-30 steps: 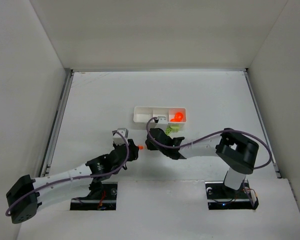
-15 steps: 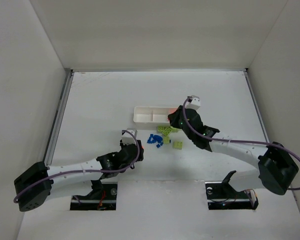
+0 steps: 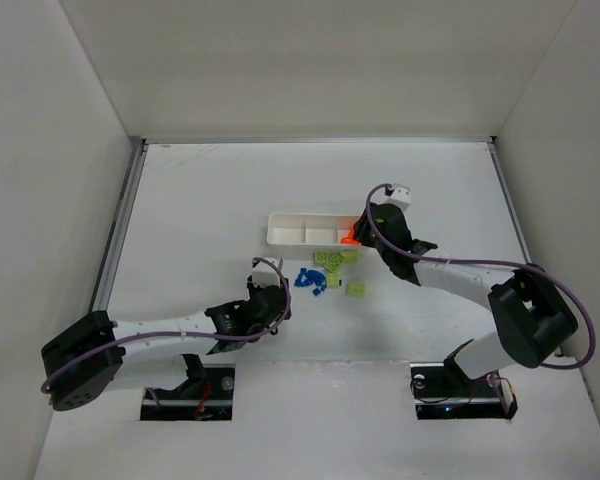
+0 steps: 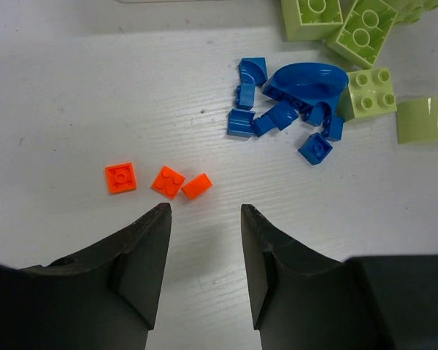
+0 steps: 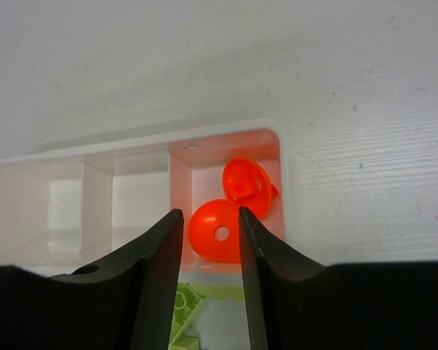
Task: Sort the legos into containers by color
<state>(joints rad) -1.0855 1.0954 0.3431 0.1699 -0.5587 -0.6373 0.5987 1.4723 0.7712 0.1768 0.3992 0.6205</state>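
Orange bricks (image 4: 168,181) lie on the table (image 4: 73,95) just past my left hand (image 4: 204,209), spread apart and empty, so I should come straight down over one brick only and squeeze gently.

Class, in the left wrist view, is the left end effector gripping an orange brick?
No: the left end effector is open and empty; three orange bricks lie on the table beyond it.

Left claw (image 4: 204,211) and right claw (image 5: 209,215) — both parted, gripping nothing.
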